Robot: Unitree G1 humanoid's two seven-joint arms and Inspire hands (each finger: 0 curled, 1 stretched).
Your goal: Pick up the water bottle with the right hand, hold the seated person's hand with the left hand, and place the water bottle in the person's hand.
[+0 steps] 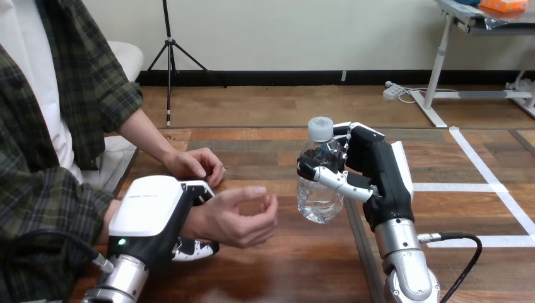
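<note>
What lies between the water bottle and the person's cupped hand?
Nothing but bare table, in the head view. The water bottle, gripped by the right hand, stands apart from the person's cupped hand.

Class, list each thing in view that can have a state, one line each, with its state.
Right hand: shut on bottle.
Left hand: shut on person's wrist.
Bottle: capped, upright.
Person's near hand: cupped, empty.
Person's far hand: resting on table.
</note>
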